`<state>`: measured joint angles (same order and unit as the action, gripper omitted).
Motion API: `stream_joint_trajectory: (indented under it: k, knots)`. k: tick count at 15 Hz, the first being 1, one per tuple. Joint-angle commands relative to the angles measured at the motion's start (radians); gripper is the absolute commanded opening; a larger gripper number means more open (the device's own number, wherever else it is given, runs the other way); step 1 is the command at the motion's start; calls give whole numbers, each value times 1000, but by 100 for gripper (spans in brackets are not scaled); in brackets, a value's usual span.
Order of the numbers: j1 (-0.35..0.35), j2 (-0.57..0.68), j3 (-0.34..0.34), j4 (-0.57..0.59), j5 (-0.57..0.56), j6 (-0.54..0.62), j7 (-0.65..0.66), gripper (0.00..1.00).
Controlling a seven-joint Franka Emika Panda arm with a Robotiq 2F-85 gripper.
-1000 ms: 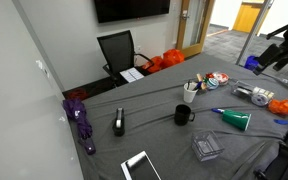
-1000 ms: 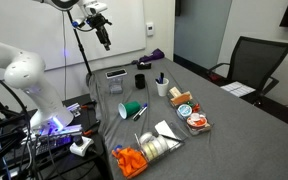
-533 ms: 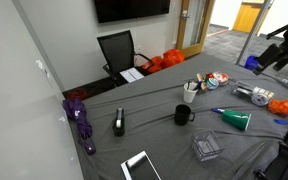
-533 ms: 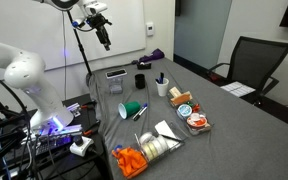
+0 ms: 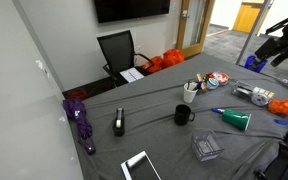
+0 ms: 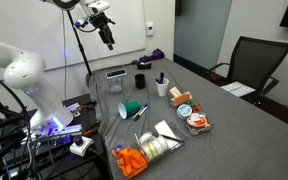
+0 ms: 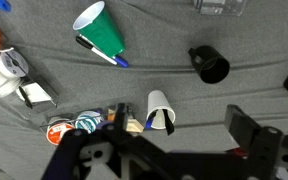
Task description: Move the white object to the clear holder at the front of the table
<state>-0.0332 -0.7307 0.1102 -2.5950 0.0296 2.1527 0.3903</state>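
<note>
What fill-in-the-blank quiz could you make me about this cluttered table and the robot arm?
The green cone-shaped plastic cup lies on its ___. The shiny round mug near it is coloured ___. The large table wears a draped cloth of dark ___. The robot's two-fingered gripper hangs high above the table, touching ___.
Missing words: side; black; grey; nothing.

Under me the table (image 7: pixel 254 30) wears plain dark grey cloth. On it I see a green cup (image 7: pixel 99 27), a black mug (image 7: pixel 211 66) and a white cup (image 7: pixel 160 110). The clear holder (image 5: pixel 206 147) is transparent with ribbed walls; the tablet (image 5: pixel 141 166) has a white frame round a dark screen
</note>
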Motion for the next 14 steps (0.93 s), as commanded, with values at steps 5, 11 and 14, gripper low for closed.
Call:
stream_joint_trajectory:
  k: [5,11,14]
  knots:
    - [-101,243,-10,131,-32,143,39,100]
    - [-135,439,35,264,-122,191,258,100]
    - [-127,505,37,327,-193,179,408,100]
